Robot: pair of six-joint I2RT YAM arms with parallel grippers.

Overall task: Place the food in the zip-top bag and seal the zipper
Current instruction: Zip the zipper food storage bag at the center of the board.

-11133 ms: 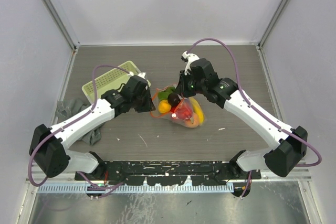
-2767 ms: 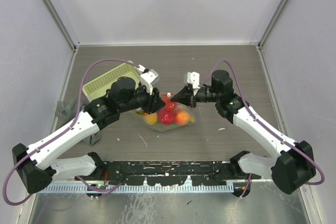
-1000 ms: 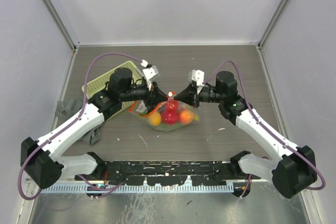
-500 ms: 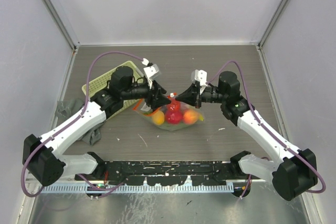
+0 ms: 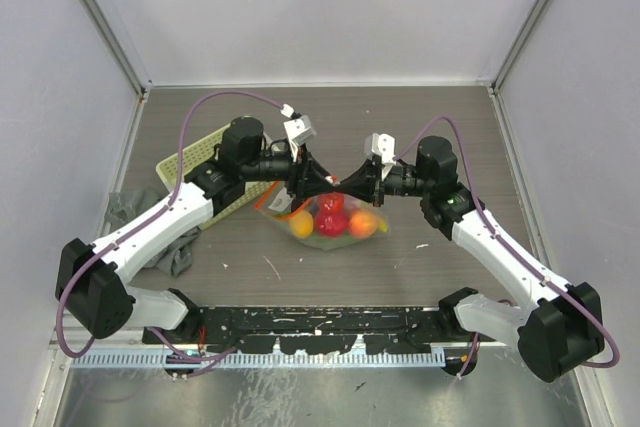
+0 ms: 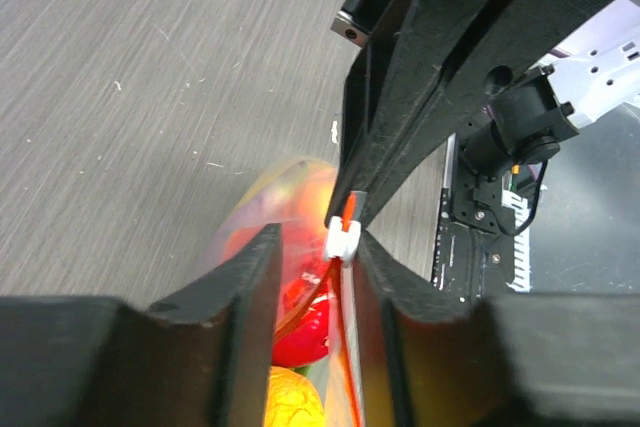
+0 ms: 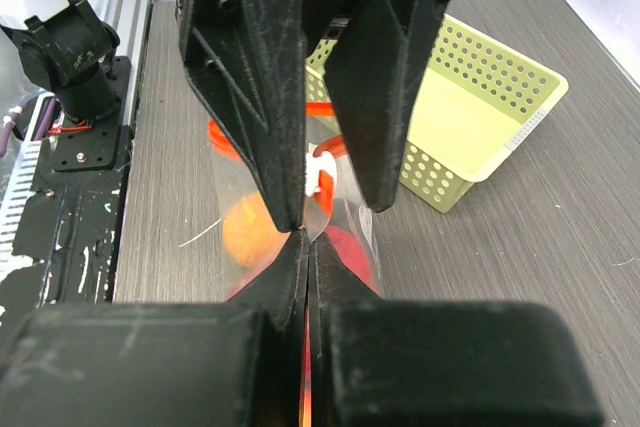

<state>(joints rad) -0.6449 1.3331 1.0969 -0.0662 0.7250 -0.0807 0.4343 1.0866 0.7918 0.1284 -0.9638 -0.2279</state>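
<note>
Since the food (image 6: 300, 332) already lies inside the bag (image 6: 262, 197), sealing is the step in hand. The left wrist view shows the left gripper (image 6: 318, 237) partly open astride the white slider (image 6: 343, 238), perhaps touching one finger. The right wrist view shows the right gripper (image 7: 304, 247) pinched shut on the zipper (image 7: 318, 106). Next, the left must close and draw the slider along. From above, the bag rests mid-table (image 5: 440, 137) on grey wood grain, with pale walls (image 5: 320, 7) around.

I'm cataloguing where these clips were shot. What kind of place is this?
Most likely a robotics lab test booth: plain grey wall panels enclose a small table, two robot arms are bolted to a mounting plate at its near edge, and the food in the zip-top bag looks like toys.
</note>
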